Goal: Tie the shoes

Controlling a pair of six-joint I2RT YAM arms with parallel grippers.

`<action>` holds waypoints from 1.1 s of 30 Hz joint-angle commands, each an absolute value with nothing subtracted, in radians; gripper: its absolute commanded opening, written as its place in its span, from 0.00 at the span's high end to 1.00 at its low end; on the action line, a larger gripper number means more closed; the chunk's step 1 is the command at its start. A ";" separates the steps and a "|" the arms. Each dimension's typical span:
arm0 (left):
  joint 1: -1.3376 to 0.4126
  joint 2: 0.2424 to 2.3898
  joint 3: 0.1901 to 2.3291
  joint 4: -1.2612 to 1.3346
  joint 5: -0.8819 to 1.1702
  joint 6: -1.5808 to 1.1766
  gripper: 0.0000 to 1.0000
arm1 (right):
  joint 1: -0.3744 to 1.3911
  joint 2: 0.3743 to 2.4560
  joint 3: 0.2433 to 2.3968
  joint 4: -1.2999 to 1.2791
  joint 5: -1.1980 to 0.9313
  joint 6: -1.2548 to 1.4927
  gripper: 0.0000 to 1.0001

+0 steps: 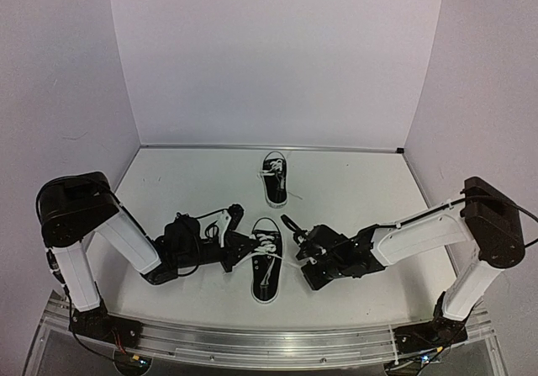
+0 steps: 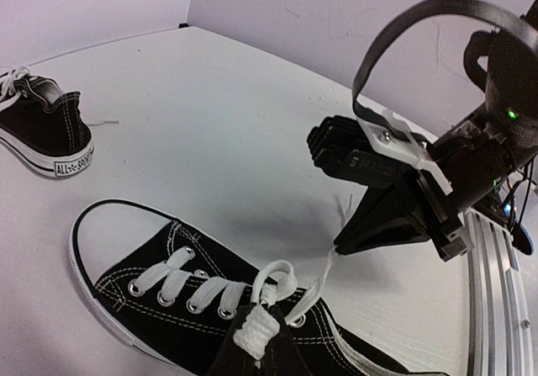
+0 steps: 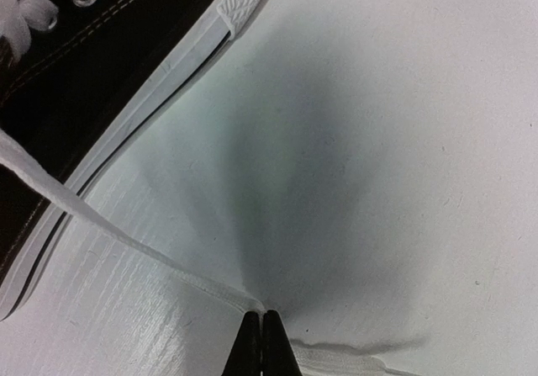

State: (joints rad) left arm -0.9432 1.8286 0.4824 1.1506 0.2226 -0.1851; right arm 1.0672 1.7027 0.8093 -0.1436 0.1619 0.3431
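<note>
The near shoe (image 1: 267,268) lies toe toward the back wall between both grippers; its black canvas and white laces fill the bottom of the left wrist view (image 2: 160,309). My left gripper (image 2: 256,342) is shut on a bunched loop of lace (image 2: 256,325) above the top eyelets. One lace strand (image 2: 321,282) runs tight from the shoe to my right gripper (image 2: 340,246), which is shut on it low over the table. In the right wrist view that lace (image 3: 109,229) runs on past the shut gripper (image 3: 262,317). The far shoe (image 1: 275,178) stands apart at the back.
White walls enclose the table on three sides. A metal rail (image 1: 277,342) runs along the near edge and also shows at the right of the left wrist view (image 2: 496,292). The far shoe (image 2: 46,132) sits at that view's left edge.
</note>
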 commanded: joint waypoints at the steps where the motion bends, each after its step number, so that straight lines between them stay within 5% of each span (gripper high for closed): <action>1: -0.931 1.847 0.465 1.260 0.187 -0.244 0.96 | 1.053 1.702 0.830 -0.155 0.176 0.360 1.00; 20: -0.927 1.939 0.490 1.255 0.191 -0.356 0.92 | 0.999 1.663 0.853 -0.155 0.069 0.339 0.99; 28: -0.924 1.880 0.459 1.178 0.144 -0.386 0.78 | 1.000 1.569 0.883 -0.174 0.068 0.329 0.50; 33: -0.919 1.809 0.465 0.998 0.059 -0.407 0.75 | 0.996 1.497 0.925 -0.210 0.065 0.302 0.41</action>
